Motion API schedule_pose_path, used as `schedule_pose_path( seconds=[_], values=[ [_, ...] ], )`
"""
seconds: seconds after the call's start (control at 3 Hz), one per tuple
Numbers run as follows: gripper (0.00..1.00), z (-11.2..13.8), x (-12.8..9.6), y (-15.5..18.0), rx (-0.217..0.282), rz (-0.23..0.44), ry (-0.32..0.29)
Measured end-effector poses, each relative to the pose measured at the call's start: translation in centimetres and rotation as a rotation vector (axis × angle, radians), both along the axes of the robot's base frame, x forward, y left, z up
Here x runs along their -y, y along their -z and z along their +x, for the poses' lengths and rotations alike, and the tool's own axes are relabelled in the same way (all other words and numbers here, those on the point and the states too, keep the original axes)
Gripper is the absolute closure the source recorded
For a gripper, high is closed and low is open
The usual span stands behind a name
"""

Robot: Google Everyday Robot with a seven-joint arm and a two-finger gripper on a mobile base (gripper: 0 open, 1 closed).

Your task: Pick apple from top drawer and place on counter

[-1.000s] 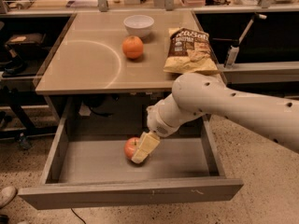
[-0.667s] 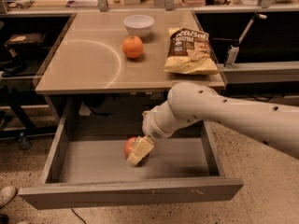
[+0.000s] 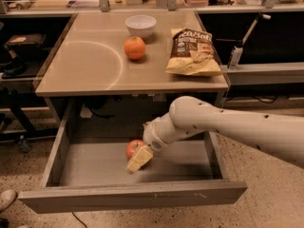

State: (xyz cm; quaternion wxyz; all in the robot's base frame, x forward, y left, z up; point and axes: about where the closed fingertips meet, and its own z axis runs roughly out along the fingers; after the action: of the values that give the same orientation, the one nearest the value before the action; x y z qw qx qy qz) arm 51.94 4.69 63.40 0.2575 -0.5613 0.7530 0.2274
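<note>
The small red apple (image 3: 132, 147) lies on the grey floor of the open top drawer (image 3: 90, 167), near its middle. My gripper (image 3: 137, 158) reaches down into the drawer from the right on the white arm (image 3: 223, 127). Its pale yellowish tip sits right against the apple's front right side and covers part of it. The tan counter (image 3: 85, 65) with the faint white curved line is directly above the drawer.
On the counter stand an orange (image 3: 135, 48), a white bowl (image 3: 140, 25) and a chip bag (image 3: 194, 52). The drawer's front panel (image 3: 133, 195) juts toward me. Cluttered benches line the back and left. A shoe (image 3: 6, 199) shows at the bottom left.
My gripper has shifted slightly down and left, closer around the apple. The apple has stayed in place on the drawer floor.
</note>
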Motion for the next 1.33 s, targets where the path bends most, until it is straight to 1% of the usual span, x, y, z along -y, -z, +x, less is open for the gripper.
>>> schedule_pose_path(
  seconds=[0.33, 0.67, 1.0, 1.33],
  values=[
    [0.0, 0.15, -0.4, 1.28, -0.02, 0.014, 0.008],
    [0.0, 0.33, -0.43, 1.98, -0.033, 0.022, 0.031],
    [0.15, 0.35, -0.44, 2.04, -0.034, 0.023, 0.033],
    [0.39, 0.35, -0.44, 2.04, -0.034, 0.023, 0.033]
  ],
)
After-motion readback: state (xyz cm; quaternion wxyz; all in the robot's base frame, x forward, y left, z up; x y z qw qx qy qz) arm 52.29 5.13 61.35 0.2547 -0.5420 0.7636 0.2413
